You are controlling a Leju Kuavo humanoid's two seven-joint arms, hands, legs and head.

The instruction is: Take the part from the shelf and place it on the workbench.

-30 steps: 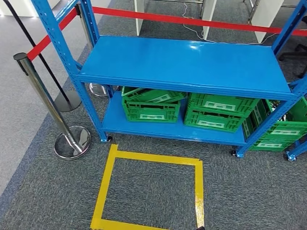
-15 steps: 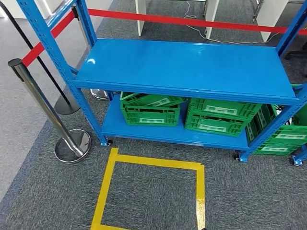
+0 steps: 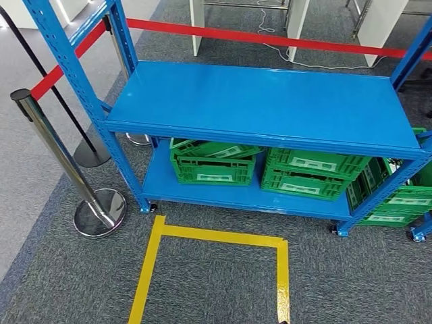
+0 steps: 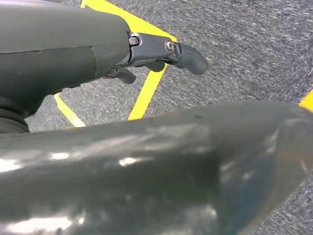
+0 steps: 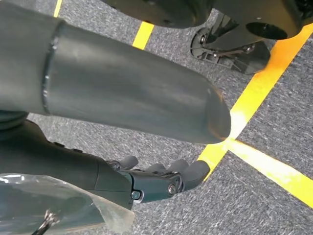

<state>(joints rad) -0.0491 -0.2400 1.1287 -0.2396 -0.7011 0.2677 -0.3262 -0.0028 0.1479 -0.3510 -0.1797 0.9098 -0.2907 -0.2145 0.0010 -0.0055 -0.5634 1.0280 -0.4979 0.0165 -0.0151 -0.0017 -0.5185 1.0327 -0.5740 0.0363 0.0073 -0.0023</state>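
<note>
- a blue steel shelf unit [image 3: 264, 101] spans the centre of the head view, its upper deck bare and glossy.
- on the lower deck, two stacks of green plastic crates [image 3: 214, 162] sit side by side under the upper deck; more stacked green crates sit beyond the rack's right post at the right edge of the frame.
- a yellow tape outline [image 3: 214, 235] marks a rectangle on the grey carpet [image 3: 356, 283] in the lower centre, just in front of the rack.
- a chrome stanchion [image 3: 56, 145] leans at the left of the frame, and a red barrier belt [image 3: 254, 34] runs behind the rack along the top.
- the left hand [image 4: 155, 51] hangs over carpet and yellow tape, its dark fingers [image 4: 188, 56] stretched out and apart from the thumb, with nothing between them.
- the right hand [image 5: 155, 181] also hangs above the taped carpet, fingers nearly straight and close together.
- a clear, crinkled plastic cover sits loose at the right hand's wrist side; the cover is see-through and glossy, and something small and dark that shows in or through it is too blurred to name.
</note>
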